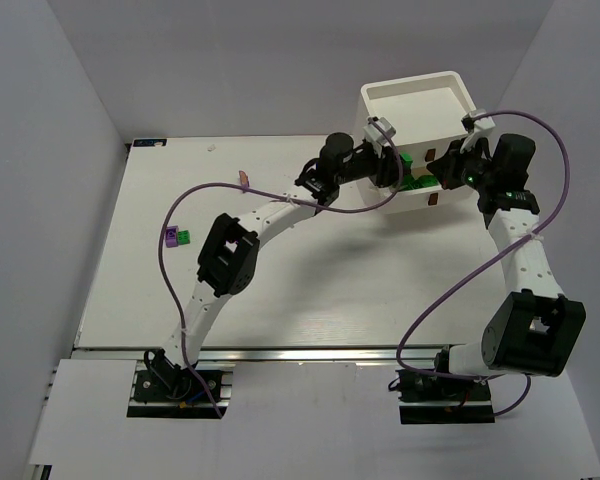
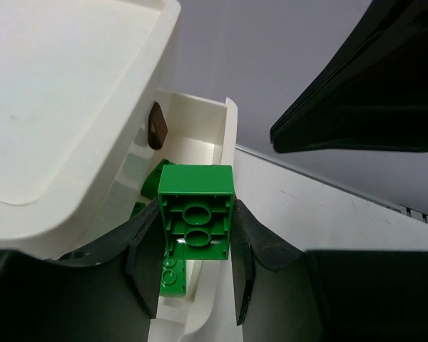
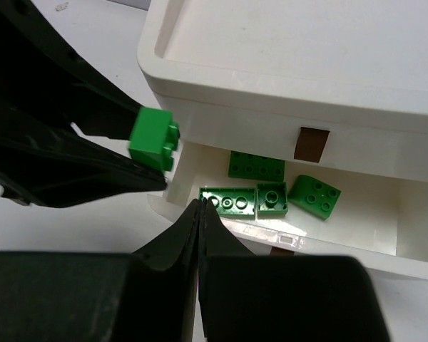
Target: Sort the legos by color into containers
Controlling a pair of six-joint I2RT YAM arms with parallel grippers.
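My left gripper [image 2: 196, 239] is shut on a bright green brick [image 2: 196, 214], held over the left end of the open drawer [image 2: 227, 142] of the white container unit [image 1: 412, 90]. The same brick [image 3: 151, 137] shows in the right wrist view, beside the drawer's left corner. Several green bricks [image 3: 228, 201] lie inside the drawer [image 3: 328, 246]. My right gripper [image 3: 200, 206] is shut and empty, its tip above the middle of the open drawer. In the top view both grippers, left [image 1: 392, 165] and right [image 1: 442, 172], meet at the unit's front.
A purple brick [image 1: 170, 236] and a green brick [image 1: 183, 237] lie together on the table at the far left. The unit's square top tray [image 3: 285, 43] holds nothing. A brown handle [image 3: 314, 144] sits on the drawer above the open one.
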